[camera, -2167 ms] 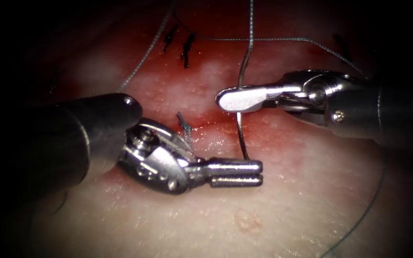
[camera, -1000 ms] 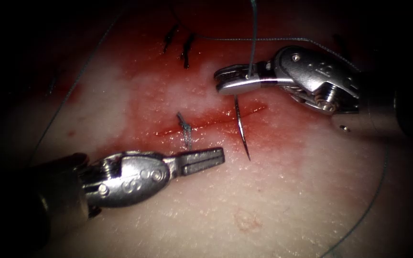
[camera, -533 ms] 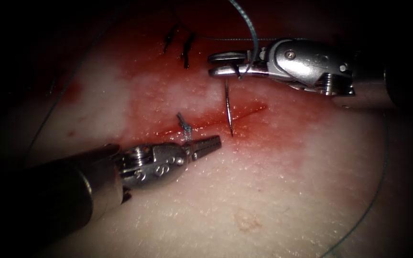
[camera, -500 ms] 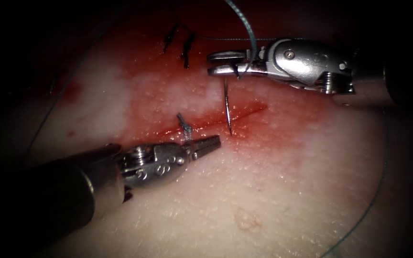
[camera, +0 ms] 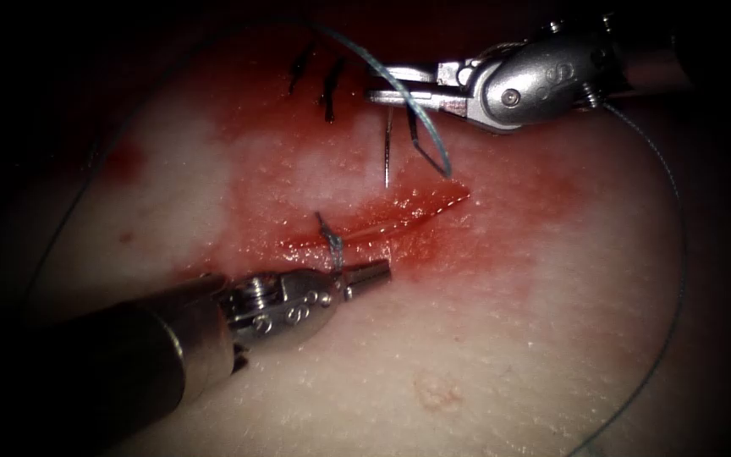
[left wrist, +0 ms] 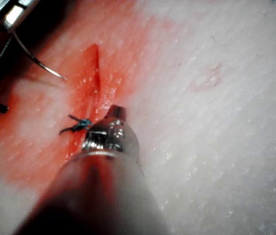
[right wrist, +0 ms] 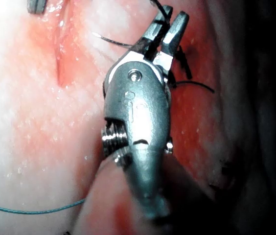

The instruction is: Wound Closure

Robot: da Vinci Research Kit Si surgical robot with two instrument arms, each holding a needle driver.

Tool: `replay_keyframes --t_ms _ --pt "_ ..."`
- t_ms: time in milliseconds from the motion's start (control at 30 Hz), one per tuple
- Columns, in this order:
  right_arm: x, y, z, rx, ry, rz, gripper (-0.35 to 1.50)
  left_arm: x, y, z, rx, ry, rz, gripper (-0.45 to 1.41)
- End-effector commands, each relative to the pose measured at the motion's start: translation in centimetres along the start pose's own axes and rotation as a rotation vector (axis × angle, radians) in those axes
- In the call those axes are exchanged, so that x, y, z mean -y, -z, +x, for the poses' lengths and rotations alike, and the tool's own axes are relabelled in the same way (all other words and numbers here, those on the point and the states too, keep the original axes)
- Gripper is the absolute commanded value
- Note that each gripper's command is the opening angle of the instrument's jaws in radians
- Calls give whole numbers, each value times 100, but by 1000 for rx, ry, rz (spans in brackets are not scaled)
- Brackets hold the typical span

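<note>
On the tissue (camera: 484,355) one knot (camera: 330,241) closes the cut (camera: 399,211), its 3 o'clock end gaping; right end effector (camera: 387,85) clamps the needle (camera: 387,152) near its tail, clear of tissue; left end effector (camera: 374,272) closed, empty

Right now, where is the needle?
In the endoscope view the needle hangs from the right tool, held near its thread end, tip free above the cut, clear of the tissue.

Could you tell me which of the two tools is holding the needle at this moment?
The right arm's tool, above the cut, grips the needle near its thread end, tip hanging free of the tissue. The left arm's tool holds nothing.
</note>
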Motion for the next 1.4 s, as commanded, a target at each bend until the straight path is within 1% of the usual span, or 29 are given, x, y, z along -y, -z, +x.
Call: replay_keyframes --t_ms 33,267,633,933,1133,1167,1200,1233,1400 --pt "2 -10 -5 -5 8 -3 -35 -2 -7 -1 1 -2 -4 0" --pt "7 -16 -7 3 43 -2 -35 -3 -5 -1 1 8 -12 2" --pt "26 -16 -24 12 74 21 -35 -2 -4 -1 0 21 -14 2" --pt "29 -15 -27 25 80 45 -35 -1 -2 -1 -1 21 -16 2" --pt "37 -14 -32 37 138 45 -35 1 1 0 -1 23 -20 2" --pt "43 -13 -34 51 176 37 -35 1 2 0 -1 23 -21 2" --pt "43 -13 -34 51 176 37 -35 1 2 0 -1 23 -21 2" --pt "49 -12 -37 78 237 27 -35 1 4 1 -1 24 -22 2" --pt "62 -11 -40 105 287 22 -35 2 7 3 -2 32 -26 2"
